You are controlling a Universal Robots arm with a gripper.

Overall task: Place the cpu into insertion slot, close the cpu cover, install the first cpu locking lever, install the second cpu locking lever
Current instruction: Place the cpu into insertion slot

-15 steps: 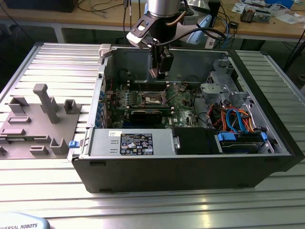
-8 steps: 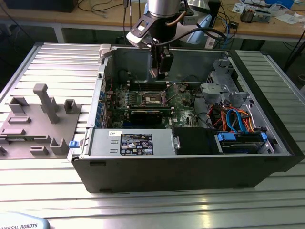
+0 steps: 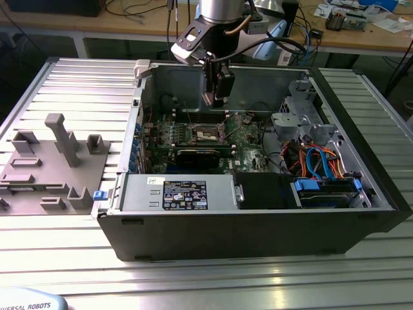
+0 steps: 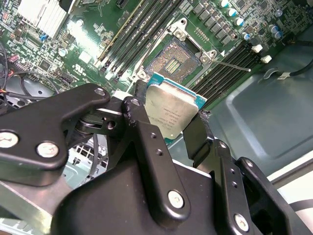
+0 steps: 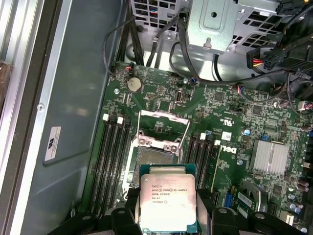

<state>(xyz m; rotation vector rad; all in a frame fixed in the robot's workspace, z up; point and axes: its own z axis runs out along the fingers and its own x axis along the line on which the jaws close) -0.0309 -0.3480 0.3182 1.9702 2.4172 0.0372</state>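
Second wrist view: gripped the cpu [image 4: 171,110] by its edges in the clenched gripper [image 4: 168,117], hovering apart from the bare insertion slot [image 4: 172,62]. In the first wrist view, found the cpu cover [image 5: 164,113] raised. Judged placement in hand; called for squaring chip to socket.

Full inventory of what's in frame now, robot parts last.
Open metal computer case: 1, dark grey, on ribbed table.
Green circuit board: 1, green, inside the case.
Square dark insertion slot, silvery rim: 1, dark, on the board, empty.
Thin silvery metal cpu cover frame: 1, silver, swung open beside the slot.
Long black memory slots: two banks, black, flanking the slot.
Small flat square cpu, silvery-grey metal top: 1, silvery-grey, clamped above the board.
Robot tool: 1, black, shut on the cpu.
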